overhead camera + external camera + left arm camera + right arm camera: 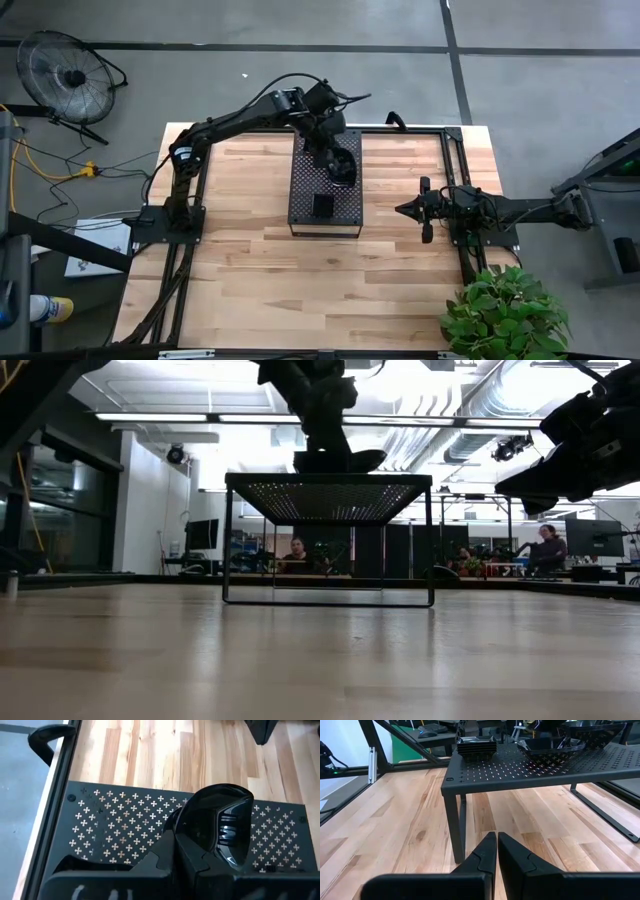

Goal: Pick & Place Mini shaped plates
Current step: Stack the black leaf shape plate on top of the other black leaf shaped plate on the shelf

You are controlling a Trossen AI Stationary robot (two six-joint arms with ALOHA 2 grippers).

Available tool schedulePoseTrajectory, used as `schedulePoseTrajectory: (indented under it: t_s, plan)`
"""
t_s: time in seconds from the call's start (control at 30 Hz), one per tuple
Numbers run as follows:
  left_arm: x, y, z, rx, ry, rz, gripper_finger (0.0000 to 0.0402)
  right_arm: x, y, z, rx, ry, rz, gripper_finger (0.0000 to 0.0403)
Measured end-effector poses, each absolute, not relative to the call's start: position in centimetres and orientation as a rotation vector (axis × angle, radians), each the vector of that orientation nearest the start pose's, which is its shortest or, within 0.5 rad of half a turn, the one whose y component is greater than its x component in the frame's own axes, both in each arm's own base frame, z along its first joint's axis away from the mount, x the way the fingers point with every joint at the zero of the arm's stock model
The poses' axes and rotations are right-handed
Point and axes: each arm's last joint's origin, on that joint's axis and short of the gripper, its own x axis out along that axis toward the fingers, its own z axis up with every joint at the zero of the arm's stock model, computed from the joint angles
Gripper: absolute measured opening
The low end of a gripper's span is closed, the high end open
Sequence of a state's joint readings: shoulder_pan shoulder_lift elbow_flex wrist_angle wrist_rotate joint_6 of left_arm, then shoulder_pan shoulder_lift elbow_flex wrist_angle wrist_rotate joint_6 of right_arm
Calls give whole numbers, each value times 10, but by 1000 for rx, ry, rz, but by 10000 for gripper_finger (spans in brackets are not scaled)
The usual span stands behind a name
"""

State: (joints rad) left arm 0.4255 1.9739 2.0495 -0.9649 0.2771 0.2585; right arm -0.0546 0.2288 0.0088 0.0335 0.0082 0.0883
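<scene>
1. We see the left gripper (187, 852) above the perforated black tray (300, 190), its fingers closed on the rim of a glossy rounded mini plate (227, 827), which extends forward beyond the fingertips.
2. In the low view, this plate appears to sit at or just above the tray's top; we cannot tell whether it touches.
3. A stack of square mini plates (476, 746) rests on the tray, apart from the held plate.
4. The right gripper (496, 851) waits beside the tray over the wooden table (250, 280), fingers closed on nothing.
5. Risk, in our judgement: the edge-only pinch on a glossy rim may let the plate slip or tilt, and a tilted release could leave it skewed.
</scene>
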Motion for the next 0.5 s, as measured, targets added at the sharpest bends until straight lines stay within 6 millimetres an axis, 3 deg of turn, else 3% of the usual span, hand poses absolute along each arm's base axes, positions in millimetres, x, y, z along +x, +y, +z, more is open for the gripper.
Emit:
schedulePoseTrajectory:
  t_s: [0.5]
  plan:
    - [389, 164, 344, -18, 895, 0, 0, 110, -6, 150, 92, 184, -71, 12]
